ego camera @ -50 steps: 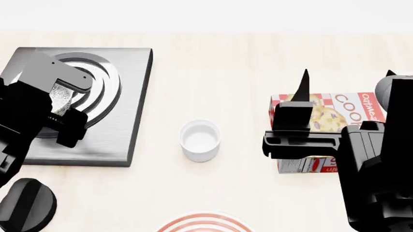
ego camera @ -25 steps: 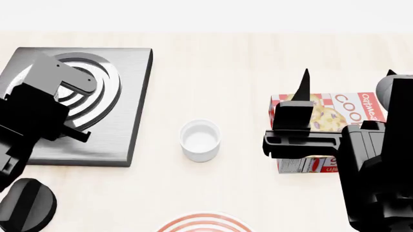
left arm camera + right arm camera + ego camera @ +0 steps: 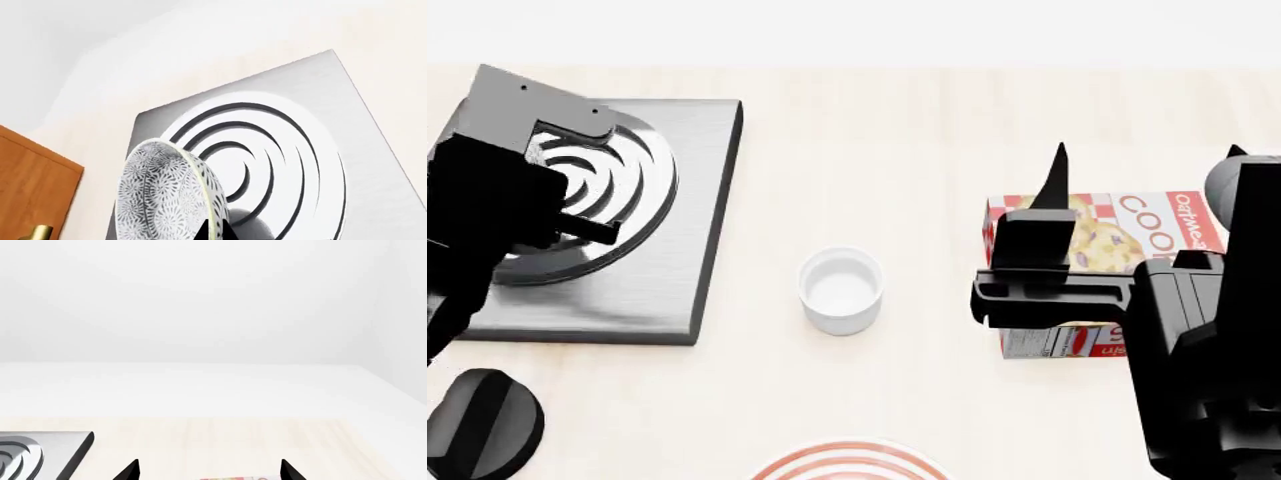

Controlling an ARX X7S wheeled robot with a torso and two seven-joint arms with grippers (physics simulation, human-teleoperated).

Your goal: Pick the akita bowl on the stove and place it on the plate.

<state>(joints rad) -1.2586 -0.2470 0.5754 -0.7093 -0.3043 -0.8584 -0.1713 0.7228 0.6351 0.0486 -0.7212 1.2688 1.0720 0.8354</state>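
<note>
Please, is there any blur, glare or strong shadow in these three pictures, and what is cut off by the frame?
Left wrist view: sharp, the akita bowl cut at the edge, bright sheen on the stove rings. Head view: crisp, only soft shadows beside the white cup; the plate is cropped. Right wrist view: pale, washed out, nothing blurred.

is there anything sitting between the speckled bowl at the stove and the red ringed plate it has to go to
The small plain white cup stands on the table between the dark-grey stove slab and the red-ringed white plate. The speckled bowl, tilted in the left gripper, should pass over or beside it.
</note>
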